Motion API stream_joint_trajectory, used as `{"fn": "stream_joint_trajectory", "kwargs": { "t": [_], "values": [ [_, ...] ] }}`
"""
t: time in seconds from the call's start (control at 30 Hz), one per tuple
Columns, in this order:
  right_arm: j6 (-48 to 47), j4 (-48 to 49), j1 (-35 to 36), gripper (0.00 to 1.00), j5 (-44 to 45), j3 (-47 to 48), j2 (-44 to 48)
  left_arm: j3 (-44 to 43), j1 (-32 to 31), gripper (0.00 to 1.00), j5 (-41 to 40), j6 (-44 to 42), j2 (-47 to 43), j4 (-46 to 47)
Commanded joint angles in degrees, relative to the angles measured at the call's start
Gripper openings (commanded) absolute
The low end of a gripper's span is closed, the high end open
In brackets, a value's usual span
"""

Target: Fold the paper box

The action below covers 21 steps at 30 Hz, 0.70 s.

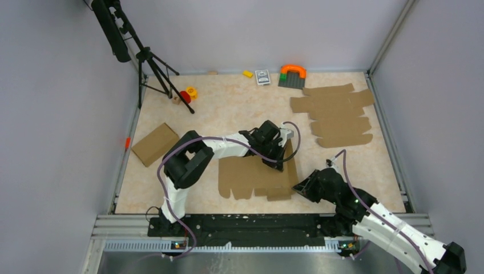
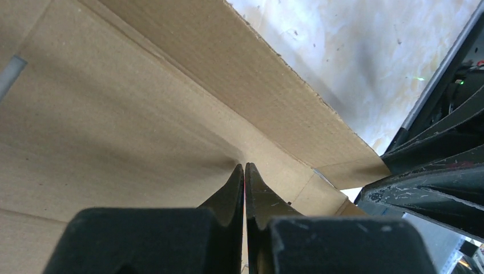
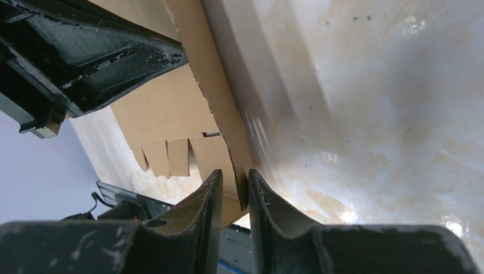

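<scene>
The paper box (image 1: 257, 174) is plain brown cardboard, as are the flat piece at far right and the folded box (image 1: 155, 144). The table (image 1: 228, 108) is cream with pale orange marbling. The left gripper (image 2: 244, 165) and right gripper (image 3: 235, 174) are black. The arch (image 1: 293, 69) is orange, the small block (image 1: 247, 73) yellow, the spool (image 1: 185, 96) red.

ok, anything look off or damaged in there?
Nothing damaged or spilled. The box lies flat except its right flap, which stands up between the right jaws, as folding would need. The spare cardboard at far right lies flat, its uneven edges just cut flaps and notches.
</scene>
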<state>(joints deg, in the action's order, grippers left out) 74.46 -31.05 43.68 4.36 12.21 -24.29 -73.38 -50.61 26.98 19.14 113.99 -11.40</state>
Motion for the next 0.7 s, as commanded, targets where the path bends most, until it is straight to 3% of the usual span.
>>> {"fn": "stream_joint_trajectory", "kwargs": {
  "t": [0.0,0.4,0.67],
  "values": [
    [3.0,4.0,-0.5,0.22,-0.4,-1.2,0.5,1.0,-0.3,0.00,-0.9,1.3,0.4,-0.1],
    [7.1,11.3,-0.9,0.24,1.0,-0.2,-5.3,3.8,-2.1,0.00,-1.7,2.4,1.2,0.3],
    [-5.7,-1.5,-0.9,0.31,2.5,6.6,-13.4,4.7,-2.1,0.00,-3.1,3.0,0.6,0.8]
  ]
}}
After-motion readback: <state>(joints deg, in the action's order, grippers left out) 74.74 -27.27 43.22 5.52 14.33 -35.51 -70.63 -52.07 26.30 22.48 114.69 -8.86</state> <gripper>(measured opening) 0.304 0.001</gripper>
